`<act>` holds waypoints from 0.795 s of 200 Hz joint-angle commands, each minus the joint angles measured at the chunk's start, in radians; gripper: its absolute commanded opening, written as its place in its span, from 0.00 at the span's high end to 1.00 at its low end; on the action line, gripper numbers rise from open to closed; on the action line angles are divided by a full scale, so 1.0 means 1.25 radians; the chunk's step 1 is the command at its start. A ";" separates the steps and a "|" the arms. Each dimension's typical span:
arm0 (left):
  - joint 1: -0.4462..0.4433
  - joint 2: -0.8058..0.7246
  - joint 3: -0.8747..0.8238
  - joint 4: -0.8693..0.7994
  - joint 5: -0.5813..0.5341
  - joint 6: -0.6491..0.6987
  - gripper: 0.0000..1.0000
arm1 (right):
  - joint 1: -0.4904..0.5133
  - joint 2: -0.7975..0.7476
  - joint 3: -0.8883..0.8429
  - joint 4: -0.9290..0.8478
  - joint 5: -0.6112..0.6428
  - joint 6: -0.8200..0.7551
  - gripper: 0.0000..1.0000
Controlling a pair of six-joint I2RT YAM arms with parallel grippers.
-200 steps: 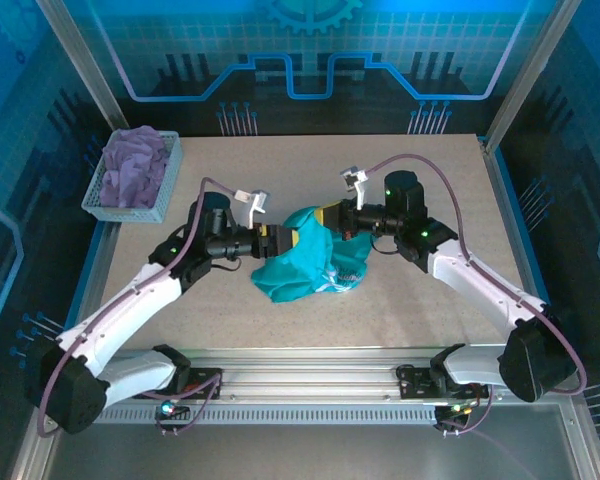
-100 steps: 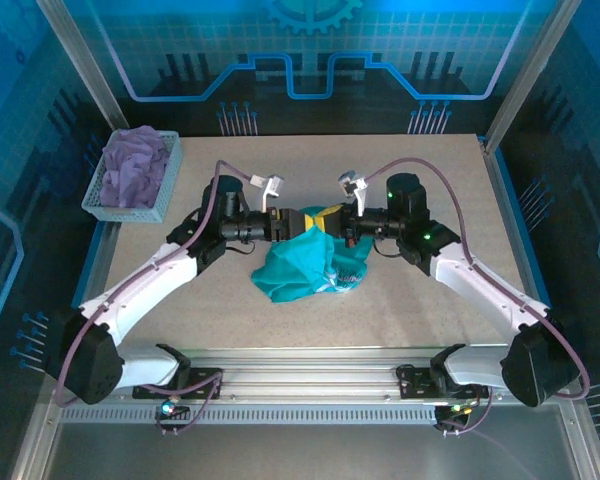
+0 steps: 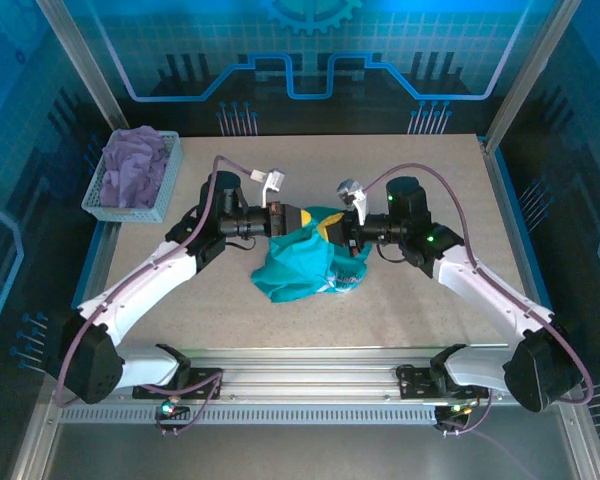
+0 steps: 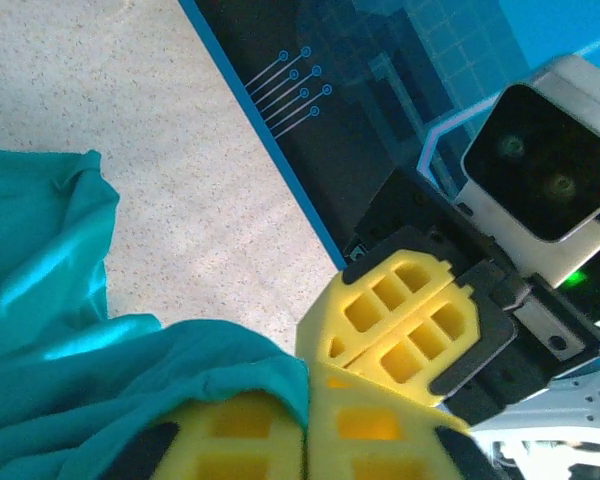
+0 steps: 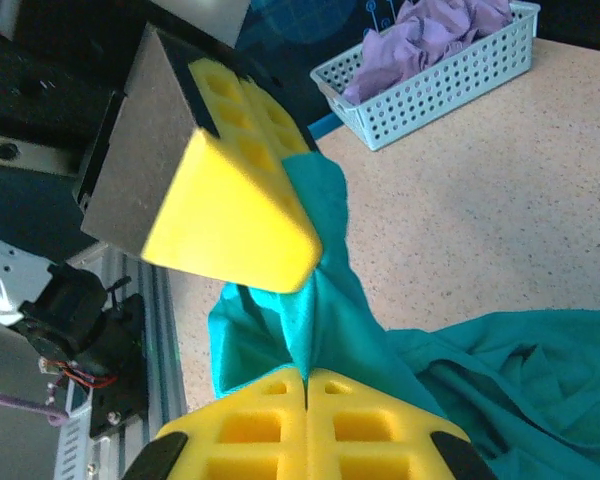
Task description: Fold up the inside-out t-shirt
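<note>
The inside-out t-shirt (image 3: 302, 268) is a crumpled teal heap in the middle of the table, its upper part lifted between the two grippers. My left gripper (image 3: 300, 218) comes in from the left and is shut on a fold of the t-shirt (image 4: 70, 340), which drapes over one of its yellow pads (image 4: 230, 440). My right gripper (image 3: 327, 230) faces it, almost touching, and is shut on a pinched ridge of the same cloth (image 5: 325, 290). In the left wrist view my left gripper (image 4: 307, 385) sits just below the right one's pads (image 4: 405, 320).
A pale blue perforated basket (image 3: 105, 200) holding a lavender garment (image 3: 135, 165) stands at the table's back left, also seen as the basket (image 5: 450, 85) in the right wrist view. Bare speckled table (image 3: 430, 170) surrounds the shirt. A metal rail (image 3: 310, 360) runs along the near edge.
My left gripper swung up and right to meet the right gripper, then shut on the shirt's top fold. The right gripper shifted slightly, still holding cloth.
</note>
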 commanded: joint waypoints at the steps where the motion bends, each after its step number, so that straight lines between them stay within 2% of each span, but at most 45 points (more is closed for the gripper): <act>1: 0.003 -0.038 0.048 -0.044 0.016 -0.001 1.00 | 0.002 -0.013 0.042 -0.073 0.041 -0.062 1.00; 35: -0.014 -0.069 0.054 -0.105 0.016 -0.027 1.00 | 0.021 0.009 0.097 -0.140 0.177 -0.060 1.00; 73: -0.030 -0.106 0.021 -0.047 0.005 -0.115 1.00 | 0.059 0.038 0.148 -0.204 0.283 -0.083 0.96; 102: -0.036 -0.149 0.014 -0.060 -0.102 -0.127 1.00 | 0.088 0.051 0.173 -0.266 0.386 -0.124 0.89; 136: -0.075 -0.168 0.011 -0.082 -0.246 -0.140 1.00 | 0.115 0.076 0.235 -0.371 0.555 -0.038 0.78; 159: -0.103 -0.163 0.013 -0.080 -0.303 -0.154 1.00 | 0.128 0.060 0.233 -0.397 0.569 0.008 0.72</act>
